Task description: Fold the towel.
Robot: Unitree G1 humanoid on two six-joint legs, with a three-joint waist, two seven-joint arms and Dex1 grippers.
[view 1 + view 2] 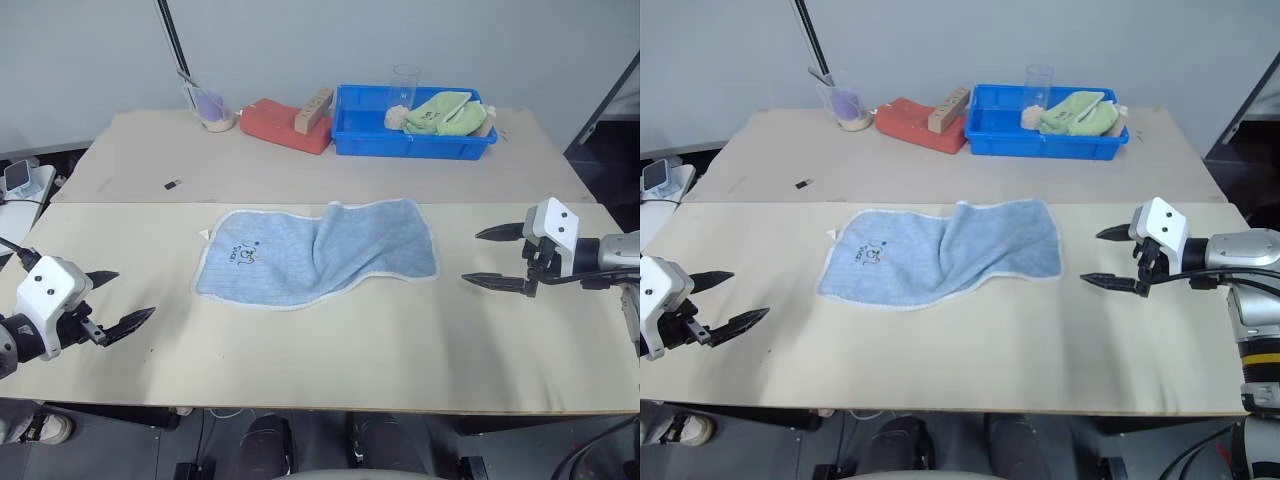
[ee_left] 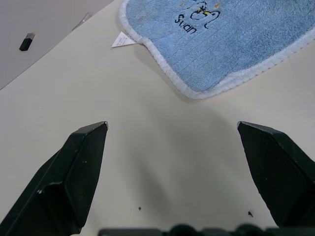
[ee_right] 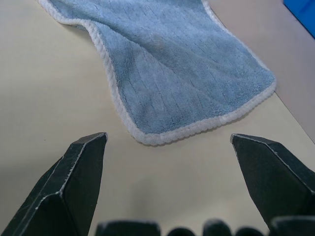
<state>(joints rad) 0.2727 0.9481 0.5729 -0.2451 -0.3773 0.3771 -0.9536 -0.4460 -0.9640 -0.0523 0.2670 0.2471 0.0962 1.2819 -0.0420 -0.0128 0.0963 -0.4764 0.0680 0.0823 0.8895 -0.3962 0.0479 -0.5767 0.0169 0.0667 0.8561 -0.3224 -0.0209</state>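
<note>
Towel [image 1: 315,252] spread near the middle of the counter [image 1: 330,360], unfolded, light blue with white edging. Rumpled ridge running through the middle, right half slightly bunched. Small dark embroidered figure [image 1: 243,254] near the left end, white tag [image 2: 122,39] poking out at that corner.

Left claw [image 1: 118,300] low over bare counter, left of the towel and apart from it, fingers spread wide, gripping nothing. Right claw [image 1: 482,257] over bare counter just right of the towel's right edge, fingers likewise wide apart, empty, not touching the cloth.

At the far side of the counter: blue bin [image 1: 412,140] holding a green cloth [image 1: 442,112] and a clear cup [image 1: 405,82]. Beside it to the left, red-orange pad [image 1: 283,126] with a wooden block [image 1: 314,109] lying on it. Further left, clear cup [image 1: 208,103] with something purple inside. Small dark item [image 1: 173,184] lying alone on the counter, left of the towel's far edge.
</note>
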